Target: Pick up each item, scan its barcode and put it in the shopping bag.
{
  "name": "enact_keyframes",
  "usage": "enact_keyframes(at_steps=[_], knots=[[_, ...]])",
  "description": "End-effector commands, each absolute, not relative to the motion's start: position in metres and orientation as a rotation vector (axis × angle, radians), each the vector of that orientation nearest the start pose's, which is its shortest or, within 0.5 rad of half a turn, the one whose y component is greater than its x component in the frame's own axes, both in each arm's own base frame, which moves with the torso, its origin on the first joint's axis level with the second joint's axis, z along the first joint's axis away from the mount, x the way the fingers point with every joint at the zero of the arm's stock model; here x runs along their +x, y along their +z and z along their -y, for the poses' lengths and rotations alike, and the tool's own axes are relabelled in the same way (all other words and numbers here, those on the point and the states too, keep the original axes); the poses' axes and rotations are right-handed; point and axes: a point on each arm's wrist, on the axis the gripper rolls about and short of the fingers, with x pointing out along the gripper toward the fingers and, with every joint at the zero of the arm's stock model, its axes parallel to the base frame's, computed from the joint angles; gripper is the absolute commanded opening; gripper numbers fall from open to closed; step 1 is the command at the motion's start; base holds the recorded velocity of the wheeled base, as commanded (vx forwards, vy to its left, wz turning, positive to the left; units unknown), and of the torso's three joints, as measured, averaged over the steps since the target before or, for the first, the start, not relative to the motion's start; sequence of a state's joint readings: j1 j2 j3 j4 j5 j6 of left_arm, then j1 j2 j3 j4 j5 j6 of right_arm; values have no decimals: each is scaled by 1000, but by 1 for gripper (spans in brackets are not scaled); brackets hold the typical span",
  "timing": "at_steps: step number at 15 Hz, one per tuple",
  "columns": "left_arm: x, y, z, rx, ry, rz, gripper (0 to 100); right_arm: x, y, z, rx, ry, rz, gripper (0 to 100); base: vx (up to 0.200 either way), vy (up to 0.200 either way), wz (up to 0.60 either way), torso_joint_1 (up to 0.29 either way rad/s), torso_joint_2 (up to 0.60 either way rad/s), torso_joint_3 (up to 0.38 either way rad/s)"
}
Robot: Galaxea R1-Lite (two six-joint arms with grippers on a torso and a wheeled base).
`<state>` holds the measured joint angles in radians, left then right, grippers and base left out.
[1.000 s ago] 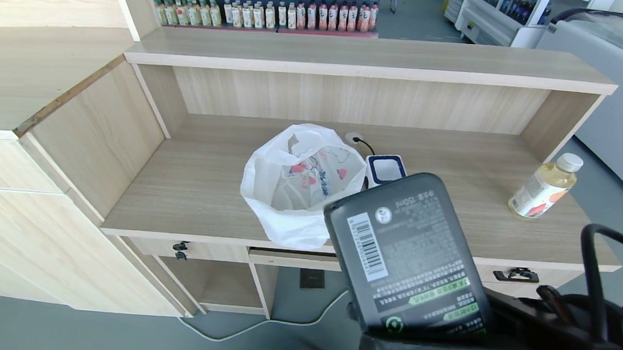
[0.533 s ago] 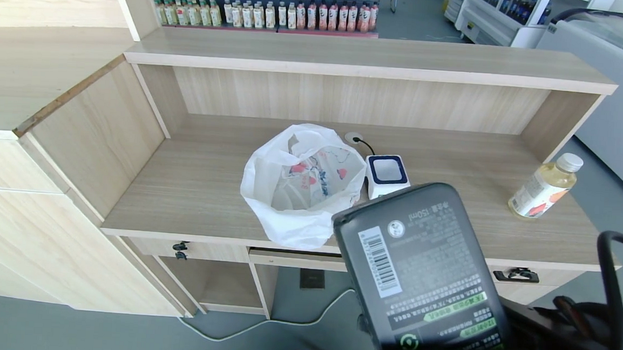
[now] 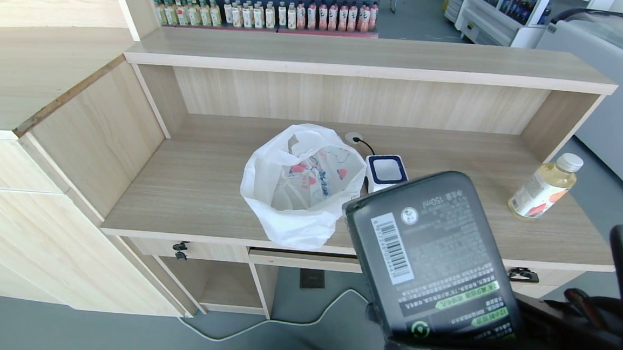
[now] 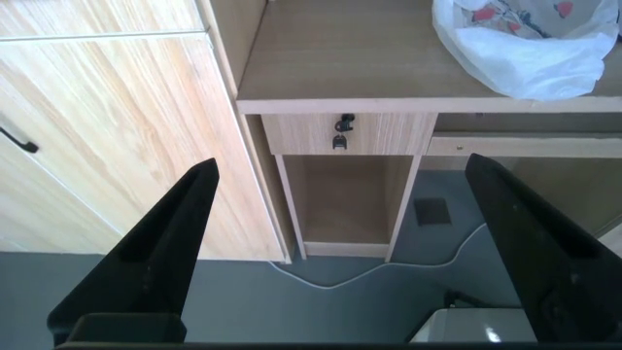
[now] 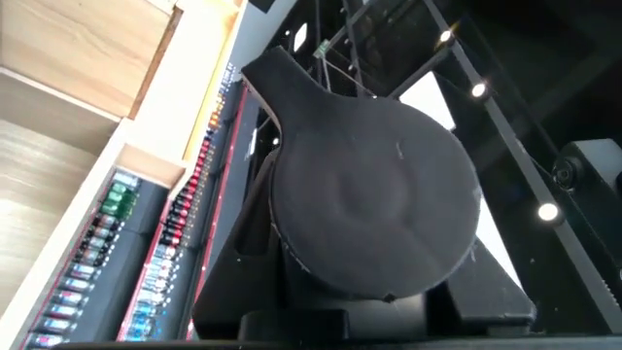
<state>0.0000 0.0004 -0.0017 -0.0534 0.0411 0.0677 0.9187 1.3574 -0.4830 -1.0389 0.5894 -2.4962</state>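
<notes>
One long wooden bench [image 3: 208, 179] with a raised back ledge spans the head view. At its middle sits the white shopping bag [image 3: 287, 217], mouth open upward with printed packets inside and its lower folds reaching the bench's 6 o'clock edge.

Toward 4 o'clock from the bag, a dark flat bottle [image 3: 437, 247] hangs in the air in front of the bench edge. The right hand [image 3: 452, 348] is clenched around its lower end. The bottle tilts so that its base leans toward 11 o'clock. Its printed face, with a white barcode label [image 3: 393, 247] near the 9 o'clock side, is turned up toward the head camera. In the right wrist view the bottle's round dark pump head with its spout sits between that hand's fingers.

A pale yellow drink bottle [image 3: 543, 186] with a white cap stands at the bench's 3 o'clock end, well apart from everything else.

The small white scanner [image 3: 385, 170] lies just beside the bag at its 2 o'clock, window facing up. The dark bottle's base corner covers its near corner. A black cable [image 3: 364, 144] runs from it toward 11 o'clock into a round hole in the bench.

The left hand [image 4: 340, 165] hangs low before the bench's 9 o'clock half. Its fingers [image 4: 170, 243] are spread wide and nothing is between them. Beyond them are a locked drawer [image 4: 345, 131] and an open compartment below it.
</notes>
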Motion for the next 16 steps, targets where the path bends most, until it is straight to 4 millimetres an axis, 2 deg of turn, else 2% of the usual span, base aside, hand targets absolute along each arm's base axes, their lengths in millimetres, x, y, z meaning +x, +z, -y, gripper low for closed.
enact_keyframes(at_steps=[1,2,3,5,6,7,8,9,10,11,13,16], knots=[[-23,81,-1,66,43,54,100,121,240,-171,-1856,309,1745,0,0,0,0,0,0,0],[-23,81,-1,66,43,54,100,132,260,-176,-1771,242,1540,0,0,0,0,0,0,0],[-23,81,-1,66,43,54,100,145,267,-174,-1624,229,1223,0,0,0,0,0,0,0],[-23,81,-1,66,43,54,100,161,260,-158,-1224,210,673,0,0,0,0,0,0,0],[-23,81,-1,66,43,54,100,168,263,-141,-1085,109,535,0,0,0,0,0,0,0],[-23,81,-1,66,43,54,100,169,273,-119,-1038,-25,469,0,0,0,0,0,0,0],[-23,81,-1,66,43,54,100,167,280,-86,-1039,-190,372,0,0,0,0,0,0,0],[-23,81,-1,66,43,54,100,164,275,-57,-1055,-255,241,0,0,0,0,0,0,0],[-23,81,-1,66,45,54,100,159,268,-41,-989,-266,149,0,0,0,0,0,0,0],[-23,81,-1,66,43,54,100,156,264,-28,-895,-284,87,0,0,0,0,0,0,0],[-23,81,-1,66,43,54,100,157,265,-18,-779,-334,65,0,0,0,0,0,0,0],[-23,81,-1,66,45,54,100,181,263,-4,-567,-405,36,0,0,0,0,0,0,0]])
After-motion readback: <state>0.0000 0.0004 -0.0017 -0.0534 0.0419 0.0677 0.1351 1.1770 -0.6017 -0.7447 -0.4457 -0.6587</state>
